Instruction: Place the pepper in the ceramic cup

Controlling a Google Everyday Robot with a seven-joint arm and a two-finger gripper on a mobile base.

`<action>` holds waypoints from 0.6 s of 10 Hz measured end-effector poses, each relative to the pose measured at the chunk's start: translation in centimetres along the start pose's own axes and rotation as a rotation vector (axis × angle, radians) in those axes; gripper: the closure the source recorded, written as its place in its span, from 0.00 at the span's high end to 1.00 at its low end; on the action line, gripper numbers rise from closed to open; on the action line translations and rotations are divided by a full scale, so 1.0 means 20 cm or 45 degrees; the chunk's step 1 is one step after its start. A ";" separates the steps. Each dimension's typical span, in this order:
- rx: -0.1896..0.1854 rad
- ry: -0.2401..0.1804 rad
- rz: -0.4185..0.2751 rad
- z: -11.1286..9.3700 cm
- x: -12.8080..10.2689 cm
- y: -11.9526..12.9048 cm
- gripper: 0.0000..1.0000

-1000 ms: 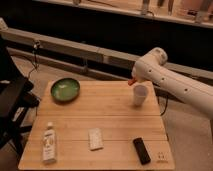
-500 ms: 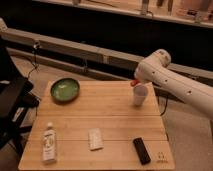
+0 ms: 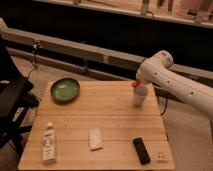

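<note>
The white ceramic cup (image 3: 140, 95) stands upright near the right edge of the wooden table (image 3: 107, 120). The pepper (image 3: 135, 84), a tiny orange-red item, sits at the tip of my gripper (image 3: 137, 82), right at the cup's rim on its left side. The gripper hangs from the white arm that comes in from the right, and is shut on the pepper. The arm's housing hides most of the gripper.
A green round bowl (image 3: 65, 90) sits at the table's back left. A clear plastic bottle (image 3: 48, 142) stands front left, with a white packet (image 3: 95, 138) front centre and a black oblong object (image 3: 141, 150) front right. A black chair (image 3: 12, 100) stands left of the table.
The gripper with the pepper has come down a little and slightly right, from above the cup's left side to its rim. The things on the table have not moved.
</note>
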 end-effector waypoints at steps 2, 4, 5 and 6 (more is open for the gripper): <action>0.000 -0.001 -0.001 0.00 0.00 0.00 0.00; -0.002 -0.001 0.002 0.00 0.00 0.00 0.00; -0.002 -0.001 0.004 0.00 0.00 0.00 0.00; -0.004 0.000 0.006 0.00 0.00 0.01 0.00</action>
